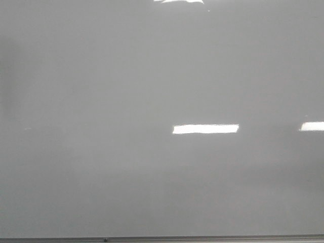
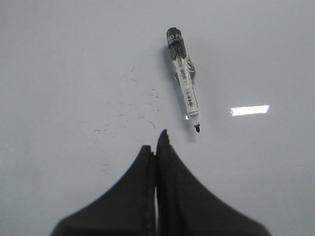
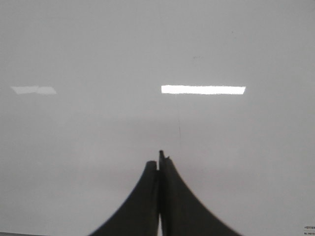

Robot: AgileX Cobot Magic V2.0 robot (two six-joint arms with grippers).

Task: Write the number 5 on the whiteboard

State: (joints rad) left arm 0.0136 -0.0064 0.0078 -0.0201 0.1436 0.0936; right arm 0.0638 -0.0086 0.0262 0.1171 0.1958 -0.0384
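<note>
Two pincers show, each only in its own wrist view, and both are clenched with the dark fingers pressed together and nothing between them. At the lower centre of the left wrist view, the left pincer (image 2: 158, 142) hangs over the whiteboard (image 2: 59, 59). An uncapped marker (image 2: 184, 81) lies flat on the board in the upper centre of that frame, its black tip pointing down toward the fingers but apart from them. Faint smudges and short dark scratches (image 2: 133, 115) mark the surface left of the marker. The right pincer (image 3: 161, 162) sits at the lower centre of its frame, with a thin faint line (image 3: 179, 125) on the board just above it. Seen from the front, the whiteboard (image 1: 101, 101) fills the frame, its metal edge (image 1: 162, 239) along the bottom. No written 5 can be made out.
</note>
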